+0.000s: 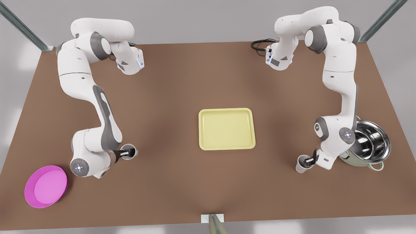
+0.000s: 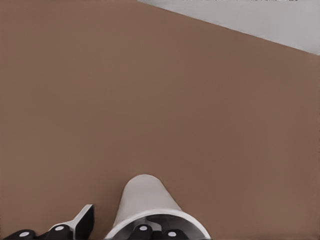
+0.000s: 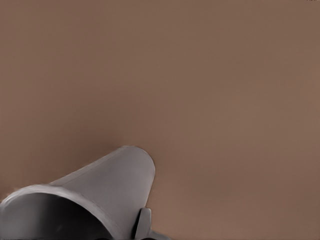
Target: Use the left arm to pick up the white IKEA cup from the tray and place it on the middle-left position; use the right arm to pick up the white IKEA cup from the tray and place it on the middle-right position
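Tray (image 1: 226, 128) lies bare between the arms. Left gripper (image 1: 129, 152) grasps one white cup (image 1: 131, 151) by its rim; right gripper (image 1: 308, 161) grasps the other white cup (image 1: 301, 164) likewise.

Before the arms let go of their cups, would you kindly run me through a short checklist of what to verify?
1. Pale yellow rectangular tray emptied of cups: ok.
2. Left gripper pinching the rim of its white tapered cup, one finger inside: ok.
3. Right gripper likewise gripping its white cup: ok.
4. Cup bases resting on the brown tabletop: cannot tell.
5. Right cup clear of the steel pot: ok.
6. Left cup clear of the round magenta dish: ok.
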Motion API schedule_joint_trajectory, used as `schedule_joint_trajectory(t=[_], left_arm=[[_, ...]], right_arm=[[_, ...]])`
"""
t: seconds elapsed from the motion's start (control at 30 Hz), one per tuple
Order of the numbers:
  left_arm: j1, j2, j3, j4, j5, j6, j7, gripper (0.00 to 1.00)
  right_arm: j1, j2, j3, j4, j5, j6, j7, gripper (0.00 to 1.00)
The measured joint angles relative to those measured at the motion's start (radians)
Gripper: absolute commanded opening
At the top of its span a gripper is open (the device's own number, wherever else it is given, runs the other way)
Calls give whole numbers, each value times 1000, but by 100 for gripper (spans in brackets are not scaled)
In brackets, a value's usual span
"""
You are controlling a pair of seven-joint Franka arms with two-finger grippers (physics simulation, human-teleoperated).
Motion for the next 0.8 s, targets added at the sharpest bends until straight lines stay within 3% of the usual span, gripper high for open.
schedule_joint_trajectory(t=[0.4, 0.53, 0.8], left_arm=[[5, -20, 2, 29, 23, -4, 114, 100], [0, -187, 1, 69, 29, -182, 125, 100], [0, -216, 1, 85, 35, -396, 139, 100]], right_arm=[[7, -12, 32, -5, -29, 104, -241, 0], [19, -8, 32, -9, -93, 166, -300, 0], [48, 72, 15, -9, -153, 233, -386, 0]])
